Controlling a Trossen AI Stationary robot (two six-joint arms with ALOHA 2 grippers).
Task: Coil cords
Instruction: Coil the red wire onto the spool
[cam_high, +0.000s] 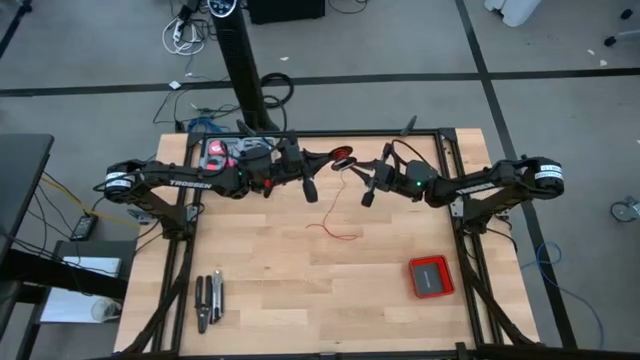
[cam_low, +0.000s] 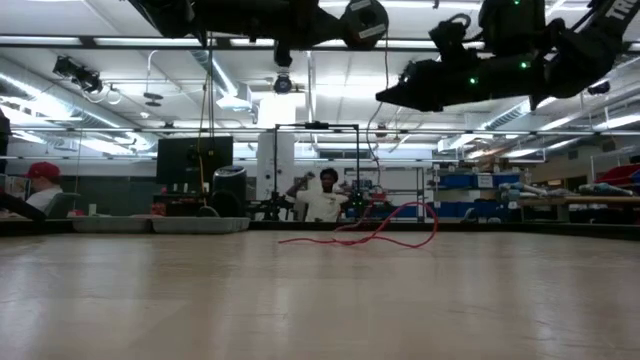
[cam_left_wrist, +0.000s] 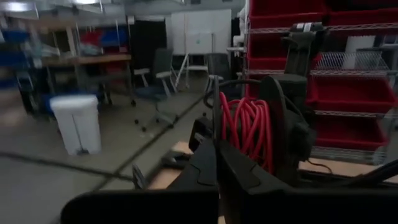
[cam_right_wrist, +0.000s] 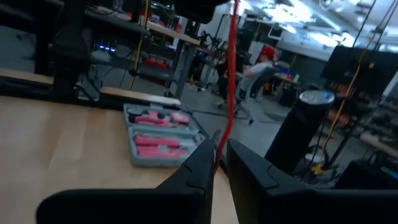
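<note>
Both arms are black, built of jointed links. The left arm carries white "TROSSEN" lettering along its upper link and a white band near its shoulder. The right arm has a matching white band at its shoulder end, a thin black cable looping over its wrist and a small green light there. The fingers are dark, tapering wedges.
</note>
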